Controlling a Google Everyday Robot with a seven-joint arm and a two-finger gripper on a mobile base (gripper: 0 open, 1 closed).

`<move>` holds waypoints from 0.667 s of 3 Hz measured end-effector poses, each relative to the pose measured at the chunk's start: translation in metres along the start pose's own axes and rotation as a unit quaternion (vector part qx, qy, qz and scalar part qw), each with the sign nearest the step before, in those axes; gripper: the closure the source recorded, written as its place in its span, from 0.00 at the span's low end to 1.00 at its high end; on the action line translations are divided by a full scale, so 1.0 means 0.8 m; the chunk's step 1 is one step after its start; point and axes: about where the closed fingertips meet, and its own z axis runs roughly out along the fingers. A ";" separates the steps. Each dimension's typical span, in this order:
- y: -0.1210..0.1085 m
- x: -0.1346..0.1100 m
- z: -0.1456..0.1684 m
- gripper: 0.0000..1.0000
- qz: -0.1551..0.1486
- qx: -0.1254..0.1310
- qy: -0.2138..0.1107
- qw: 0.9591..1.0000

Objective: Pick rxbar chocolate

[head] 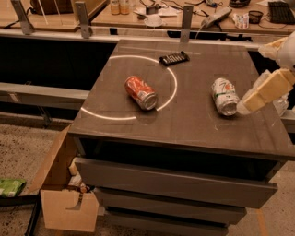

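Observation:
The rxbar chocolate [174,58] is a small flat black bar with pale lettering, lying at the far side of the dark table [184,124], on the edge of a white painted circle. My gripper [259,94] is cream-coloured and comes in from the right edge, tilted down and to the left. Its tip hangs just right of a white-and-green soda can [224,96] lying on its side. It is well short of the bar, to the bar's front right. A red soda can [140,92] lies on its side inside the circle.
The table has drawers [175,182] below its front edge. An open cardboard box [64,203] stands on the floor at the front left. A cluttered wooden desk [152,14] runs behind a rail at the back.

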 end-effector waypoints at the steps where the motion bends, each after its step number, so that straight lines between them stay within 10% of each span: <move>1: -0.060 -0.008 0.036 0.00 0.078 0.046 -0.090 0.992; 2: -0.068 -0.016 0.031 0.00 0.071 0.063 -0.094 0.991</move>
